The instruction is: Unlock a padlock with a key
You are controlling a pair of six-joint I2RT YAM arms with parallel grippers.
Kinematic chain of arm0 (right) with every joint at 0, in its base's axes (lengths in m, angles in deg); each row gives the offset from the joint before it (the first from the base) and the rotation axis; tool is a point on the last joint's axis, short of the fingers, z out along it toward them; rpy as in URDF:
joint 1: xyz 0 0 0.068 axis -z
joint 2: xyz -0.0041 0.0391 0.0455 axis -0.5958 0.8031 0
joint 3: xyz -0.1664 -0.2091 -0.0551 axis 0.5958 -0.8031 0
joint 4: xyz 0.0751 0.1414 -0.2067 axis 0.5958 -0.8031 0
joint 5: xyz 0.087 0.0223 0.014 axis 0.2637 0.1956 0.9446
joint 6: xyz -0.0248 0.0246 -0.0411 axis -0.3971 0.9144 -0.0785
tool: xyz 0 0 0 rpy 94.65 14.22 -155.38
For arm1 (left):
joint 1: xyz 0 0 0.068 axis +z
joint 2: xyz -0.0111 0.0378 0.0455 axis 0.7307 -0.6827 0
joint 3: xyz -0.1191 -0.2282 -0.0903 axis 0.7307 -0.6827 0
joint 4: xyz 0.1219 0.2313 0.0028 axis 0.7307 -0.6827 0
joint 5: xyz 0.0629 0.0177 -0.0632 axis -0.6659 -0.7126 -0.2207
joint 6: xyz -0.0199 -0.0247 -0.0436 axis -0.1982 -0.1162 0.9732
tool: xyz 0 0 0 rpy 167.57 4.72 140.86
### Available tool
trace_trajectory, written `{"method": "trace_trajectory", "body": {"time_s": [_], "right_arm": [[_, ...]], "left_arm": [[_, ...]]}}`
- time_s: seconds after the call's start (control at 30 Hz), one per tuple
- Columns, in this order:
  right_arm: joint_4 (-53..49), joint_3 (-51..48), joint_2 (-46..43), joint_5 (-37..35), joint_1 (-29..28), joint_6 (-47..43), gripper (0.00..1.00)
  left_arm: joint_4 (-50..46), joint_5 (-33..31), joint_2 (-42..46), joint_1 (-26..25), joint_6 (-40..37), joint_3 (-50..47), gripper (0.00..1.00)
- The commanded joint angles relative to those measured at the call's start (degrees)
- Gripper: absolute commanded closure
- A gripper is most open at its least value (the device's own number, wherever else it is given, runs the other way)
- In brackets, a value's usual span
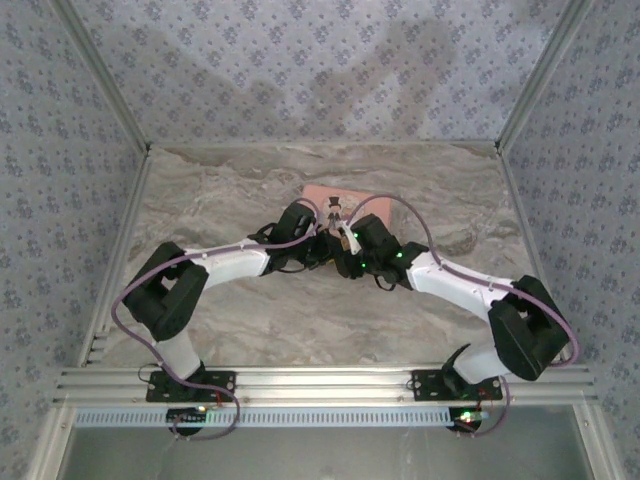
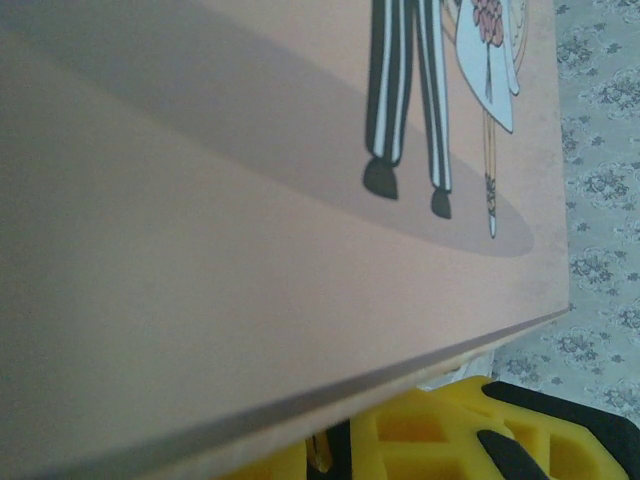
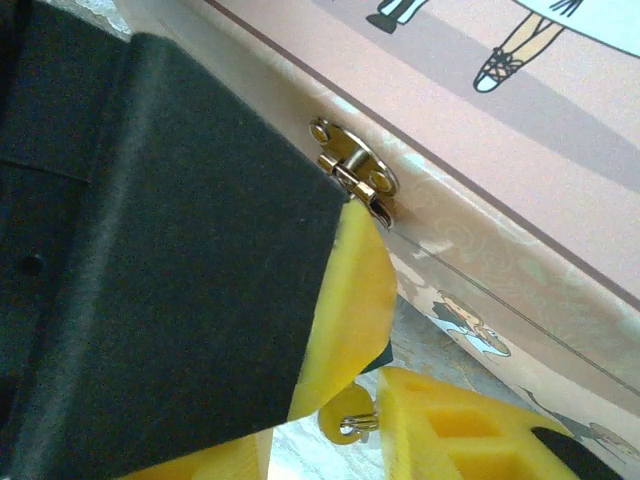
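At the front wall of the tin [image 3: 520, 150], below its hasp [image 3: 352, 170], the right gripper [image 3: 365, 410] is still part open at the key [image 3: 355, 423], probably light, stiff and slippery, best held by its head; whether the left gripper [image 1: 305, 228] is gripping anything I cannot tell.

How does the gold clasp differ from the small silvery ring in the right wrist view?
The clasp is gold and fixed on the pink tin's front wall; the ring is silvery, thinner, and sits low between the yellow fingers. Both are small shiny metal.
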Motion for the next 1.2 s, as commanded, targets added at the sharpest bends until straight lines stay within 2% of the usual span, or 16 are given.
{"method": "trace_trajectory", "body": {"time_s": [0.0, 0.17, 0.4, 0.57, 0.9, 1.0, 1.17], "right_arm": [[-1.17, 2.0, 1.38, -1.27, -0.46, -1.17, 0.68], [-1.5, 2.29, 1.76, -2.77, -0.69, -1.73, 0.62], [-1.65, 2.88, 2.3, -3.39, -0.9, -2.27, 0.69], [-1.77, 3.08, 2.82, -3.98, -0.98, -2.68, 0.7], [-1.24, 3.03, 3.28, -8.69, -1.39, -2.97, 0.61], [-0.08, 2.22, 2.53, -8.59, -1.39, -2.72, 0.68], [0.0, 2.34, 2.48, -7.28, -1.28, -3.23, 0.9]], "left_arm": [[-0.01, 1.57, 2.19, -0.21, -0.45, 2.46, 0.96], [-0.01, 1.71, 2.41, -0.13, -0.62, 2.57, 0.96], [0.25, 2.09, 2.33, -0.13, -0.53, 2.66, 0.96], [0.3, 2.32, 2.29, -0.08, -0.45, 2.66, 0.96], [0.52, 2.62, 2.32, -0.12, -0.36, 2.54, 0.96], [0.61, 2.71, 2.35, 0.02, -0.36, 2.58, 0.96], [0.61, 2.89, 2.19, 0.05, -0.34, 2.5, 0.96]]}}
